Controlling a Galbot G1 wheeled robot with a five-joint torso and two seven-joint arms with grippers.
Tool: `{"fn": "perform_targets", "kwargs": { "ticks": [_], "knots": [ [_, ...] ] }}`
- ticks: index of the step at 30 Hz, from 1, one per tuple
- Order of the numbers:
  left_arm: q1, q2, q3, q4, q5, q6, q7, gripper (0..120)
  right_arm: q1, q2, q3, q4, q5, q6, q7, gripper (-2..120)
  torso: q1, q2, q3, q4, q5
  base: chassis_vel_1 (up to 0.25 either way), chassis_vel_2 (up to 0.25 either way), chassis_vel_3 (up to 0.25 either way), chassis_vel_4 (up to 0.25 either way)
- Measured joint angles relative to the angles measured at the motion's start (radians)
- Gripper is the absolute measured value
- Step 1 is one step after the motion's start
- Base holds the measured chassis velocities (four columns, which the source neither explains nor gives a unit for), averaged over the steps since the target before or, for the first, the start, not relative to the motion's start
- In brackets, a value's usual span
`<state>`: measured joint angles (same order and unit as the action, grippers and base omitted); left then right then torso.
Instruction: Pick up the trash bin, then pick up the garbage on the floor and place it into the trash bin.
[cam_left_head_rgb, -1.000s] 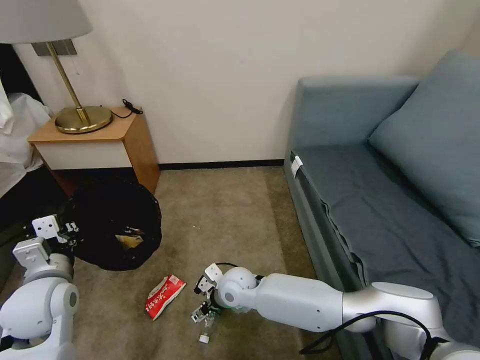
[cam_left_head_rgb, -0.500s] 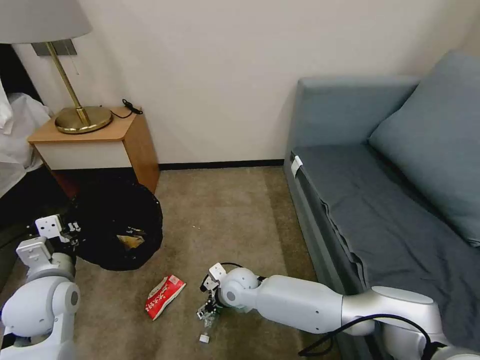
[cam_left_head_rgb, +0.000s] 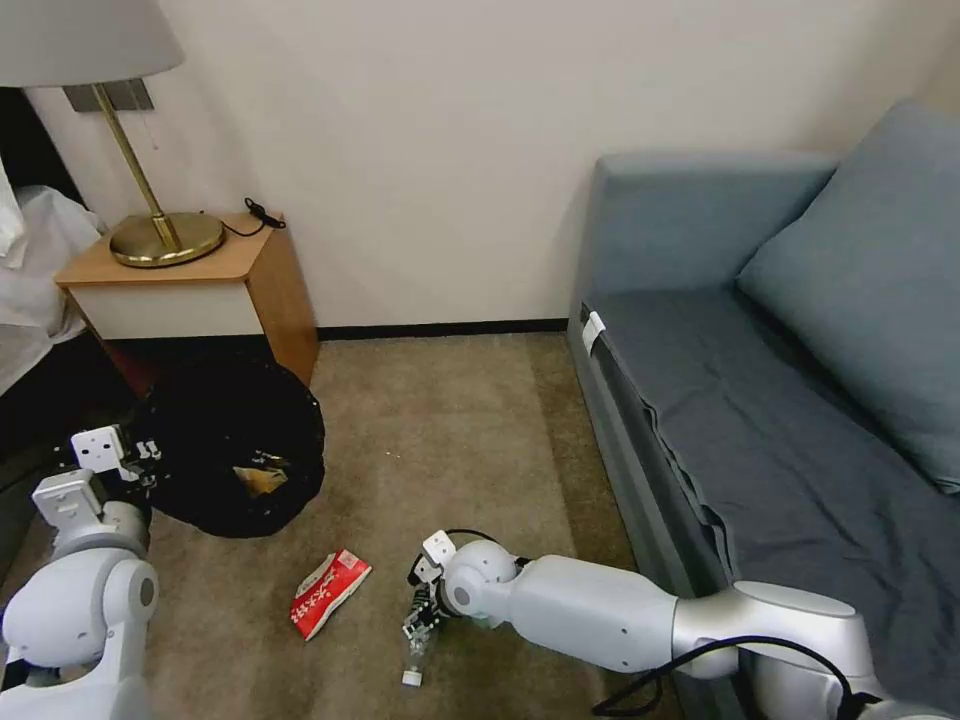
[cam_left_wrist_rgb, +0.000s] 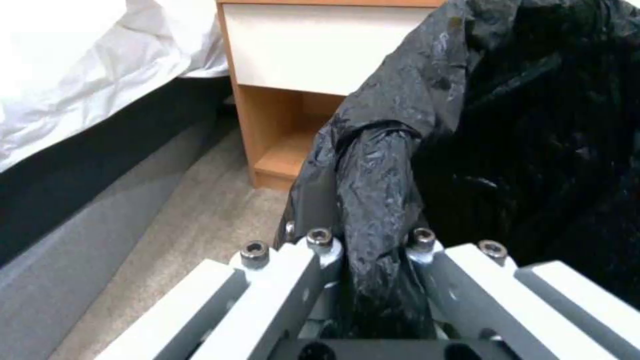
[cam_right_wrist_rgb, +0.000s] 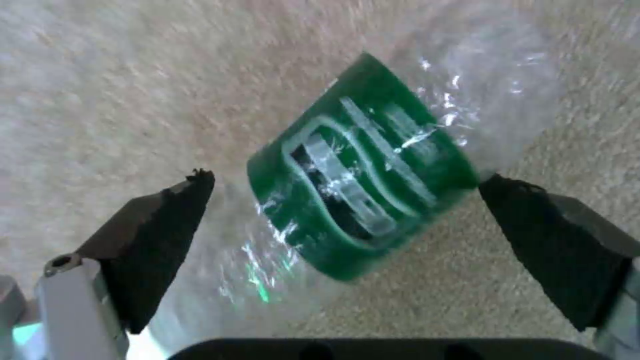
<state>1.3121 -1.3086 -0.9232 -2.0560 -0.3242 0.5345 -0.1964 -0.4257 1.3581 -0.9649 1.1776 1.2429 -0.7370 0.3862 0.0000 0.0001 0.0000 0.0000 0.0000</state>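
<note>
1. Bare carpet (cam_left_head_rgb: 440, 430) lies open at 12 o'clock from the right gripper (cam_left_head_rgb: 420, 625), up to the wall.
2. At 3 o'clock the sofa (cam_left_head_rgb: 640, 470) front blocks passage.
3. At 9 o'clock a red-and-white packet (cam_left_head_rgb: 328, 592) lies near on the floor.
4. At 10 o'clock the trash bin (cam_left_head_rgb: 235, 450) fills the floor, with the nightstand (cam_left_head_rgb: 200, 280) behind it.
5. The right gripper's spread fingers (cam_right_wrist_rgb: 160, 225) straddle the bottle (cam_right_wrist_rgb: 360, 185), with carpet showing on both sides.
6. The left gripper (cam_left_wrist_rgb: 367, 255) is clamped on the bin's bag; the bed (cam_left_wrist_rgb: 80, 165) crowds its outer side.
</note>
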Motion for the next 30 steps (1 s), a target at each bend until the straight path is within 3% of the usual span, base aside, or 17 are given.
{"fn": "perform_targets", "kwargs": {
  "ticks": [5,12,14,22,30],
  "knots": [
    [-0.009,0.010,0.001,0.017,0.000,-0.009,0.004,4,-0.004,0.017,0.000,-0.057,-0.042,0.009,-0.035,98,0.000,0.000,0.000,0.0000,0.0000,0.000,0.000,0.000,0.000],
    [-0.023,0.020,0.001,0.035,-0.002,-0.012,0.006,4,-0.003,0.012,0.000,-0.064,-0.064,0.021,-0.064,76,0.000,0.000,0.000,0.0000,0.0000,0.000,0.000,0.000,0.000],
    [-0.027,0.025,0.002,0.043,-0.003,-0.013,0.007,4,-0.003,0.011,0.001,-0.062,-0.076,0.027,-0.076,64,0.000,0.000,0.000,0.0000,0.0000,0.000,0.000,0.000,0.000],
    [-0.028,0.031,-0.001,0.047,-0.005,-0.014,0.009,4,0.003,0.011,0.014,-0.056,-0.093,0.037,-0.092,36,0.000,0.000,0.000,0.0000,0.0000,0.000,0.000,0.000,0.000],
    [-0.009,0.033,-0.014,0.048,-0.006,-0.021,0.015,4,0.004,-0.006,0.046,-0.020,-0.115,0.040,-0.092,19,0.000,0.000,0.000,0.0000,-0.0001,0.000,0.000,0.000,0.000]
  ]
}}
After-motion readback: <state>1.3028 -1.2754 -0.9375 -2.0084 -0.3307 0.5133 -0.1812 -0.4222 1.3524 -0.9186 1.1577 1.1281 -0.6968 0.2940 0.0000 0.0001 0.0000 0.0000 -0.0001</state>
